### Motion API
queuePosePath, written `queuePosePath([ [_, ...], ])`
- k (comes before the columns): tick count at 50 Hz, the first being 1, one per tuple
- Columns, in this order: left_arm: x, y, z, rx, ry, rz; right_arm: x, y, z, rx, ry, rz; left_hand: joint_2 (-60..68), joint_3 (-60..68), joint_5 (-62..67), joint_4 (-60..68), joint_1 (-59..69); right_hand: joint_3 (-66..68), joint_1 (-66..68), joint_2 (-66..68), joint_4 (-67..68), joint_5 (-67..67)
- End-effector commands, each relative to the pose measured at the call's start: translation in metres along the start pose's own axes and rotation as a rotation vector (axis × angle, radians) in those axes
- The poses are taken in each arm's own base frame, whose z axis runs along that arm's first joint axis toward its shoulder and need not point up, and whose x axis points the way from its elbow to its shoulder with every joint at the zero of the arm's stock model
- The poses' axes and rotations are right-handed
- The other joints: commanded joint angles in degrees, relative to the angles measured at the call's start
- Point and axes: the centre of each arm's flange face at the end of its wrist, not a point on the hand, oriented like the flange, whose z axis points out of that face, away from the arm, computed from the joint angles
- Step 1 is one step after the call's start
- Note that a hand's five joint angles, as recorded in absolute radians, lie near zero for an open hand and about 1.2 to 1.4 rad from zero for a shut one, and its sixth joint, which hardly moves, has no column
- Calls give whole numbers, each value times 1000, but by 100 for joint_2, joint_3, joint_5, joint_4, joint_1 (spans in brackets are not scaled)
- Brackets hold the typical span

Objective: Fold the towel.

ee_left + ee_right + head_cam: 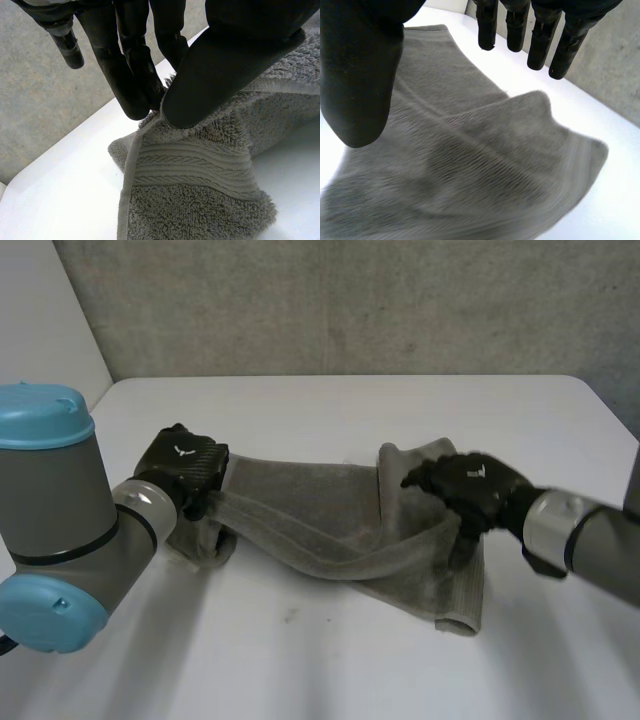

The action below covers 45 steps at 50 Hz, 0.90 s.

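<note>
STEP: fold under way, I judge; I would carry the pinched corner level across | table [330, 410]: white, smooth, beneath towel [300, 505] | towel: grey terry, ribbed hem, rumpled | left hand [185, 465]: clamped on towel's corner; right hand [475, 490]: fingers straight, apart, over towel's far end

Left robot hand [186, 466] shows just its back in the head view, fingers tucked out of sight underneath, and the end of the grey terry towel [320, 515] bunches up below it, in plain view. In the left wrist view, its thumb and fingers are cut off by the picture's edge, and so is the towel. Right robot hand [470, 488] covers the towel's raised fold; whether its fingertips touch cloth, can't tell from the head view. The towel's lower layers lie hidden against the white surface [330, 660]. Grey left arm [60, 520] and grey right arm [600, 545] both run off the picture.
</note>
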Motion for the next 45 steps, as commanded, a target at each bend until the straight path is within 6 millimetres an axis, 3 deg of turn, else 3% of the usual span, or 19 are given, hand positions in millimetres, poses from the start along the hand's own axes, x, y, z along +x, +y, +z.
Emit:
queuePosePath([
  [1,1,3,4,-8,1,-1,-20,32,-26,-14,49,58,1024,1034,1174,6979,1159,-391,-304,-457,-484,-358],
  [8,2,5,6,-14,5,-4,-26,62,-45,-40,121,136,1024,1034,1174,6979,1159,-49,38,-115,-142,-15],
  [21,2,6,6,-17,6,-8,-24,87,-57,-97,157,206,1024,1034,1174,6979,1159,1568,1655,1502,1475,1601],
  [38,4,10,7,-26,7,-10,-15,89,-41,-29,167,200,1024,1034,1174,6979,1159,1568,1655,1503,1476,1602],
  [45,4,11,8,-21,6,-10,-26,100,-27,-64,123,201,1024,1034,1174,6979,1159,1619,1706,1553,1526,1652],
])
